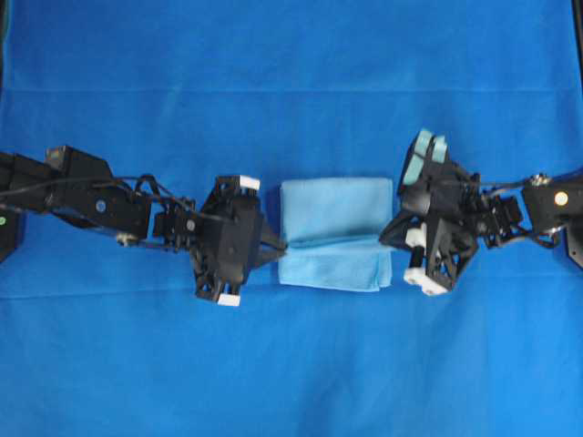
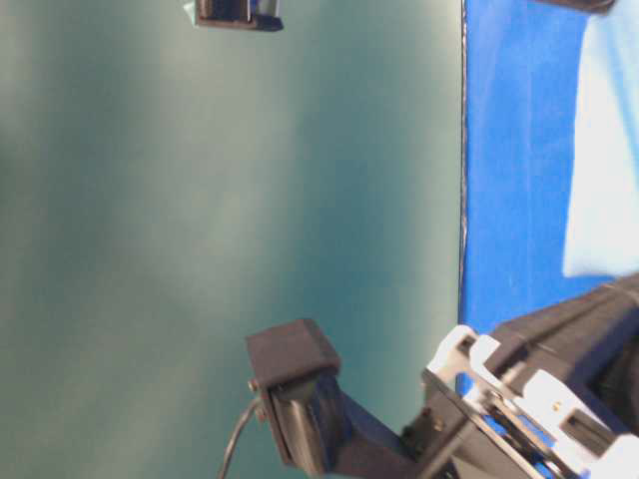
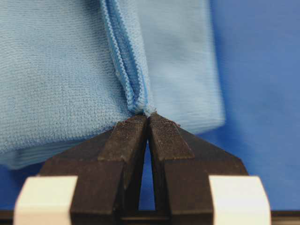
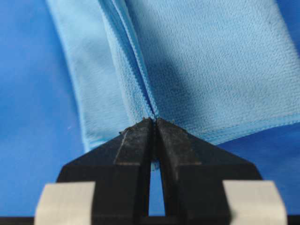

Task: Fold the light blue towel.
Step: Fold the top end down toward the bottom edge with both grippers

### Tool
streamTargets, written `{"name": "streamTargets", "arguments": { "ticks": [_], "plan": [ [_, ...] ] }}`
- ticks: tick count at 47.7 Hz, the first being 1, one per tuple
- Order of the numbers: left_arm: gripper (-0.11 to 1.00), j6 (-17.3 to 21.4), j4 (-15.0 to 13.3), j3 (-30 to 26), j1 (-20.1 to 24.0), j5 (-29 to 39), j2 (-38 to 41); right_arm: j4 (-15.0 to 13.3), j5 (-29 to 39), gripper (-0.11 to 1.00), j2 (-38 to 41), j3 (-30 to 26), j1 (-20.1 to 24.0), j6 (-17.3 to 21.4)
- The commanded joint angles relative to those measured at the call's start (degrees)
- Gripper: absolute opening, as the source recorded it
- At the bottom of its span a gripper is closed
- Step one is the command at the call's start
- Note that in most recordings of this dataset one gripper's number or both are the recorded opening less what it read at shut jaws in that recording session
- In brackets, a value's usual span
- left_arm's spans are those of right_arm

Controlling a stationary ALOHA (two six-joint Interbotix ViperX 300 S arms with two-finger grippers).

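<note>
The light blue towel (image 1: 335,232) lies folded in the middle of the table, with a raised ridge of hemmed edges running across it from side to side. My left gripper (image 1: 284,246) meets the ridge's left end. In the left wrist view the left gripper (image 3: 147,117) is shut on the bunched hems of the towel (image 3: 56,75). My right gripper (image 1: 388,235) is at the ridge's right end. In the right wrist view the right gripper (image 4: 154,122) is shut on the hem layers of the towel (image 4: 211,61). The table-level view shows part of the towel (image 2: 604,150) at its right edge.
A deep royal-blue table cloth (image 1: 291,364) covers the whole table around the towel. The table-level view is turned sideways. It shows a teal wall (image 2: 230,200), the table's edge (image 2: 463,200) and dark arm parts (image 2: 329,419) at the bottom.
</note>
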Motion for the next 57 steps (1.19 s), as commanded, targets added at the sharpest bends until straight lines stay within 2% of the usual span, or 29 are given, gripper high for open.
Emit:
{"name": "streamTargets", "arguments": {
  "ticks": [1,9,31,33,35,37,42,45,47,52,57],
  "plan": [
    [0.01,-0.09,-0.09,-0.62,-1.05,0.18,-0.62,0.09,-0.09,0.04,0.44,-0.88,0.88,0.53],
    [0.01,-0.09,-0.18,-0.62,-1.32,0.18,-0.44,0.09,-0.18,0.04,2.20,-1.41,1.93,1.67],
    [0.02,-0.09,-0.18,-0.97,0.26,-0.09,1.23,-0.09,-1.85,0.05,4.75,-1.76,1.85,1.67],
    [0.05,-0.09,-0.18,-0.97,0.26,-0.09,1.23,-0.26,-2.72,0.05,5.19,-2.11,1.85,1.67],
    [0.14,-0.09,-0.18,-1.05,0.18,-0.18,1.23,-0.44,-3.43,0.06,5.63,-2.72,1.85,1.67],
    [0.24,-0.09,-0.09,-1.05,0.18,-0.18,1.23,-0.44,-3.87,0.15,6.42,-3.52,1.85,1.67],
    [0.52,-0.09,-0.18,-1.23,0.18,-0.18,1.14,-0.79,-3.96,0.47,7.56,-5.63,2.11,1.49],
    [0.61,0.00,-0.18,-1.32,0.26,0.18,0.53,-0.79,-3.78,0.62,7.82,-6.50,2.46,1.49],
    [0.60,0.09,-0.18,-1.23,0.18,0.26,-0.09,-0.88,-3.34,0.63,7.65,-6.94,2.64,1.41],
    [0.56,0.26,-0.18,-0.88,0.18,1.23,-2.46,-0.88,-0.88,0.56,6.24,-8.00,3.52,1.41],
    [0.56,1.32,-0.09,-0.53,0.18,3.87,-6.59,-0.88,2.72,0.57,3.69,-9.05,4.22,1.32]
  ]
}}
